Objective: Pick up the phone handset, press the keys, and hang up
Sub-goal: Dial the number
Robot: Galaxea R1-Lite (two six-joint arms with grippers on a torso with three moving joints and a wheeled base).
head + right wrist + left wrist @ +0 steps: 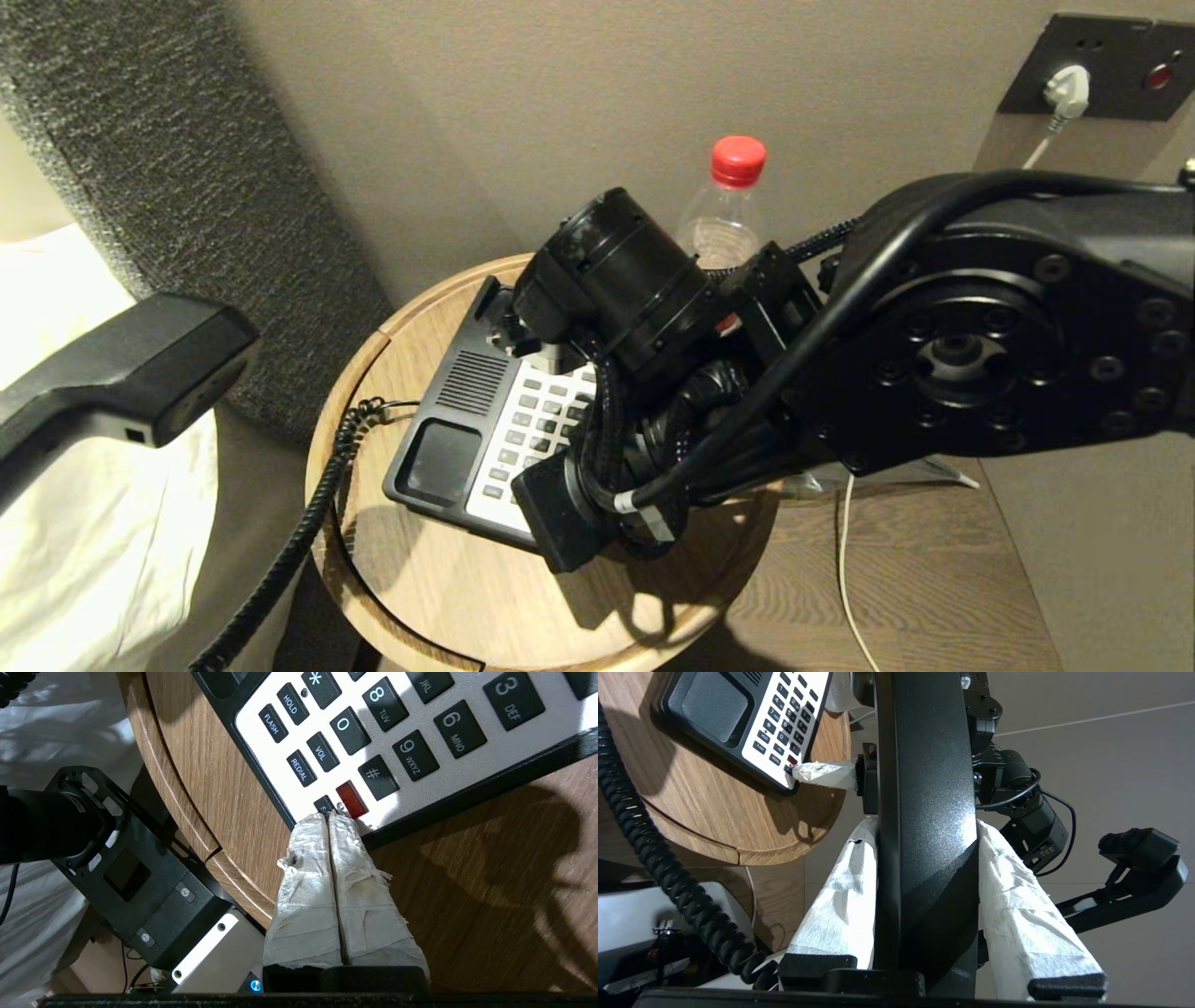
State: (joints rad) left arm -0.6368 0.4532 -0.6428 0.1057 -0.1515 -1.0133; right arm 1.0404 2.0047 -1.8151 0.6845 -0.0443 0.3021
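The black phone handset (121,373) hangs in the air left of the round table, off its base. My left gripper (924,828) is shut on the handset (924,765), one white-wrapped finger on each side. Its coiled cord (308,532) runs down past the table edge. The black-and-white phone base (448,448) lies on the table with its cradle (443,462) empty. My right gripper (329,816) is shut, its wrapped tips together on a small black key (323,805) beside the red key (351,799) at the corner of the keypad (420,718).
The round wooden table (448,597) stands against a beige wall. A clear bottle with a red cap (724,215) stands behind the phone. A grey headboard (140,140) and white bedding (93,541) lie to the left. A white cable (845,560) hangs at the right.
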